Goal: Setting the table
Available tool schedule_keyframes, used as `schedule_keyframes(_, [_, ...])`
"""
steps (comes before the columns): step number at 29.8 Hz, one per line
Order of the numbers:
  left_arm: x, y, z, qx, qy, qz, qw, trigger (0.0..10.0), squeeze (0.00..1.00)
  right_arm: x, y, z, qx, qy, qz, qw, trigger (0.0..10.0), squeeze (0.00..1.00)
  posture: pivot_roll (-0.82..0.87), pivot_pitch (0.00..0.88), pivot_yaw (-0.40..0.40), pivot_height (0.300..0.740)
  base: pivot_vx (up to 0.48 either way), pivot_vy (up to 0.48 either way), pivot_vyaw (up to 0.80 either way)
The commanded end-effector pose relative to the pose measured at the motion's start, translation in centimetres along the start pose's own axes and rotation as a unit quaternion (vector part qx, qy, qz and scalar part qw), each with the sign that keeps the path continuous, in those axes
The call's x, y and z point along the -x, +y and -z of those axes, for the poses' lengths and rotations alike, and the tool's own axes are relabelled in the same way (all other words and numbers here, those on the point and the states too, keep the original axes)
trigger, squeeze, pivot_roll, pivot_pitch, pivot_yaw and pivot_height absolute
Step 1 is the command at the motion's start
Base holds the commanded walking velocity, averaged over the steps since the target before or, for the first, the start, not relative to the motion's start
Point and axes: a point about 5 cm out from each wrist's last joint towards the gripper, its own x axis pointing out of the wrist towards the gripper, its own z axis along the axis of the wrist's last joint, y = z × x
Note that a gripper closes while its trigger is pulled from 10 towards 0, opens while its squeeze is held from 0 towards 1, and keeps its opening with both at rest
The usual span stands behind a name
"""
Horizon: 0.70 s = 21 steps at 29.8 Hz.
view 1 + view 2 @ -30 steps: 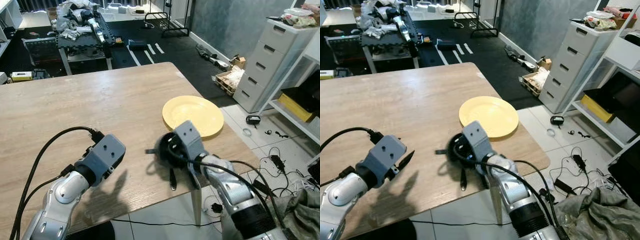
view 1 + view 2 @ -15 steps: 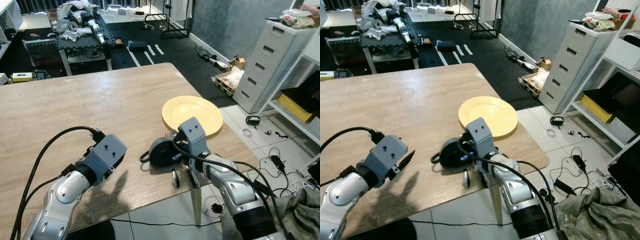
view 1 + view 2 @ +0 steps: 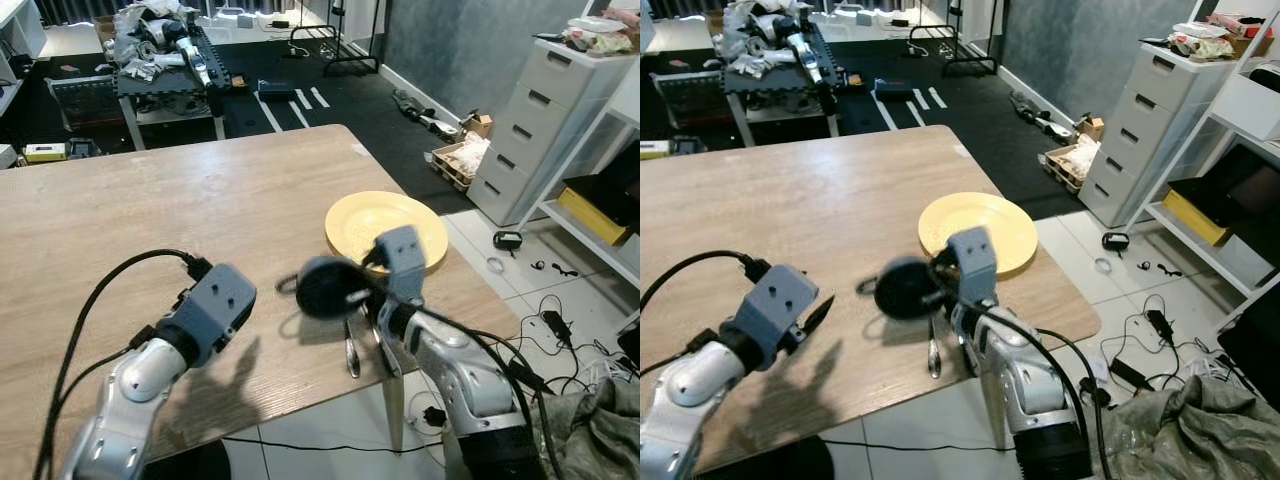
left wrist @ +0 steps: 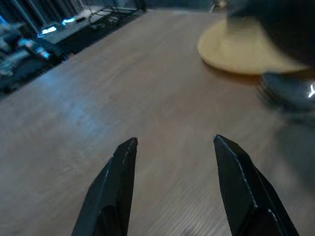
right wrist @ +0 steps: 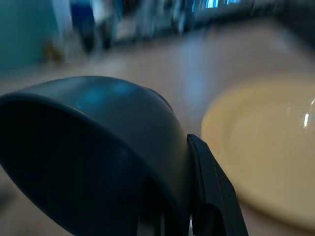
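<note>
My right gripper [image 3: 358,288] is shut on the rim of a dark round bowl [image 3: 325,287], held tilted in the air just above the wooden table [image 3: 180,210]. The bowl hangs beside the near left edge of a yellow plate [image 3: 400,215]. In the right wrist view the bowl [image 5: 98,147] is close up, a black finger [image 5: 211,187] presses its rim, and the plate [image 5: 266,147] lies behind. A metal utensil [image 3: 350,352] lies on the table under the bowl, near the front edge. My left gripper [image 4: 174,140] hovers open over bare wood on the left.
The table's front and right edges run close to the plate and utensil. A white drawer unit [image 3: 545,120] and loose cables [image 3: 545,320] are on the floor to the right. A cluttered black bench [image 3: 165,70] stands beyond the table.
My right gripper has lifted the bowl off the table. The utensil under it now shows. My left arm has barely moved.
</note>
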Motion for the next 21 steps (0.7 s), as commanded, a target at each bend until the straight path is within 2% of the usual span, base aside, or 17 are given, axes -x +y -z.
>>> schedule_keyframes(1, [0.2, 0.2, 0.2, 0.051, 0.003, -0.024, 0.998, 10.0, 0.00, 1.4, -1.1, -0.9, -0.014, -0.051, 0.060, 0.997, 10.0, 0.00, -0.01, 0.016, 0.068, 0.740, 0.000, 0.000, 0.00])
schedule_keyframes(6, [0.5, -1.2, 0.3, 0.096, 0.003, -0.011, 0.995, 10.0, 0.00, 4.0, -1.8, -0.5, -0.013, -0.083, 0.127, 0.988, 10.0, 0.00, -0.02, 0.007, 0.087, 0.740, 0.000, 0.000, 0.00])
schedule_keyframes(7, [0.5, -1.8, 0.5, 0.101, 0.005, -0.001, 0.995, 10.0, 0.00, 5.2, -2.3, 0.4, 0.010, -0.074, 0.156, 0.985, 10.0, 0.00, -0.04, 0.000, 0.106, 0.740, 0.000, 0.000, 0.00])
schedule_keyframes(8, [0.4, -2.0, 0.5, 0.100, 0.006, 0.002, 0.995, 10.0, 0.00, 5.5, -2.5, 0.7, 0.021, -0.069, 0.167, 0.983, 10.0, 0.00, -0.04, 0.000, 0.106, 0.740, 0.000, 0.000, 0.00])
schedule_keyframes(12, [-0.1, -2.5, 0.8, 0.100, 0.011, 0.005, 0.995, 10.0, 0.00, 6.2, -3.5, 1.6, 0.030, -0.060, 0.200, 0.977, 10.0, 0.00, -0.05, 0.000, 0.119, 0.740, 0.000, 0.000, 0.00])
schedule_keyframes(15, [-0.6, -2.7, 1.1, 0.093, 0.013, 0.000, 0.996, 10.0, 0.00, 6.2, -3.8, 1.7, 0.047, -0.061, 0.205, 0.976, 10.0, 0.00, -0.06, 0.000, 0.121, 0.740, 0.000, 0.000, 0.00])
schedule_keyframes(21, [-1.4, -2.8, 0.9, 0.098, 0.009, -0.012, 0.995, 10.0, 0.00, 6.0, -4.1, 1.7, 0.053, -0.063, 0.205, 0.975, 10.0, 0.00, -0.05, 0.000, 0.115, 0.740, 0.000, 0.000, 0.00])
